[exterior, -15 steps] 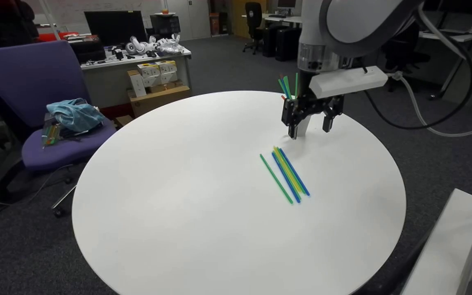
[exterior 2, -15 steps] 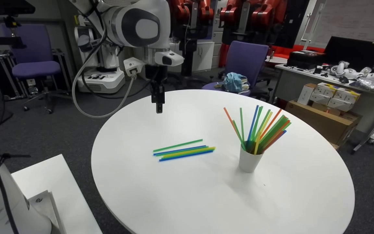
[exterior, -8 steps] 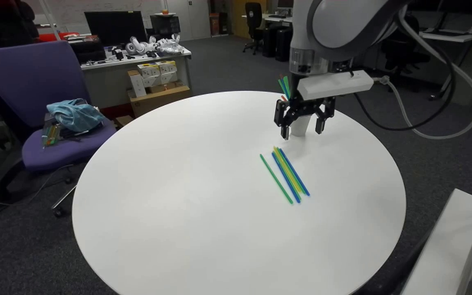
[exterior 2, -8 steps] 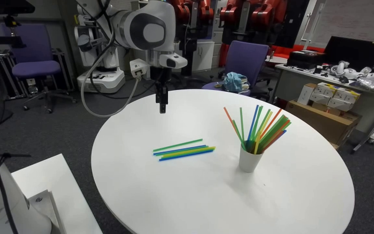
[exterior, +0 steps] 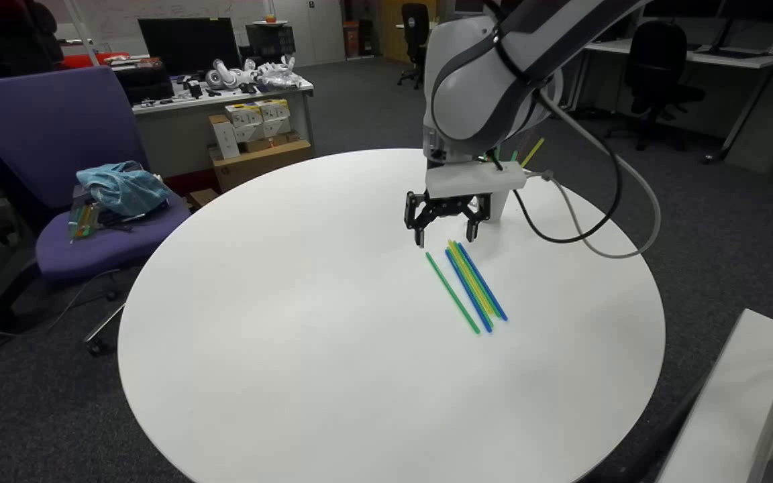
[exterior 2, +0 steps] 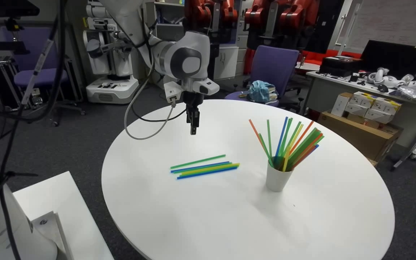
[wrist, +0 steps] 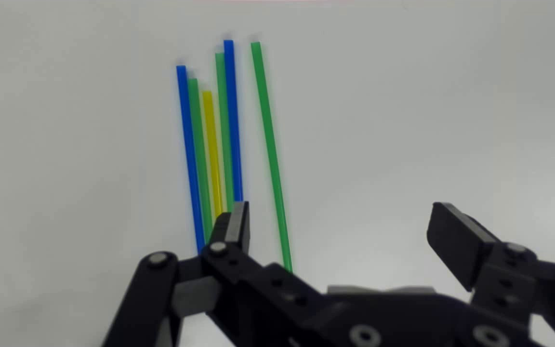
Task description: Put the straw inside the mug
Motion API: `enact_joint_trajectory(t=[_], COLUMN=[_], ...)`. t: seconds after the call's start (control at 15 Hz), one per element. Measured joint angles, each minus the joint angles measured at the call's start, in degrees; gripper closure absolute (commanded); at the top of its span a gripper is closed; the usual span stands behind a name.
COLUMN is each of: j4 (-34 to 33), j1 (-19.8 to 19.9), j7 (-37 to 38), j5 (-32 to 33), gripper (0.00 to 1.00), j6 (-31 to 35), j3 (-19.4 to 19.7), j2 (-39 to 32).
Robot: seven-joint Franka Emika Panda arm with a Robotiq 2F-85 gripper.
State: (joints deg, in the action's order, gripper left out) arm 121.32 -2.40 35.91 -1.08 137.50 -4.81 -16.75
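The green straw lies flat on the round white table, a little apart from a bundle of straws, in both exterior views (exterior: 452, 293) (exterior 2: 198, 161) and in the wrist view (wrist: 271, 152). My gripper (exterior: 446, 241) (exterior 2: 193, 133) (wrist: 340, 206) is open and empty above the table, pointing down near one end of the straws. In the wrist view the green straw's near end runs between the fingers, closer to the left finger, below them. The white mug (exterior 2: 277, 180) stands upright holding many coloured straws; no handle shows. The arm partly hides the mug in an exterior view (exterior: 496, 206).
The bundle beside the green straw holds blue straws (exterior 2: 207, 173), a yellow straw (wrist: 211, 140) and more green straws (wrist: 200, 144). The left finger overlaps the bundle in the wrist view. The table (exterior: 259, 335) has a round edge. A purple chair (exterior: 44, 134) stands beyond it.
My gripper has moved down and across toward the straws, leftward in an exterior view where it was in front of the mug. It has stayed open. The straws and mug have not moved.
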Motion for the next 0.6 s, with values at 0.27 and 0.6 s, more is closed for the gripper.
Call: enact_joint_trajectory(t=[0.27,0.6], j4=[-5.75,-10.72], j1=[-2.23,-4.24], j7=[0.63,0.62], j5=[-0.05,0.13], gripper=[0.0,0.0], j6=[0.29,0.3], j3=[2.14,4.58], j2=[-6.4,-11.03])
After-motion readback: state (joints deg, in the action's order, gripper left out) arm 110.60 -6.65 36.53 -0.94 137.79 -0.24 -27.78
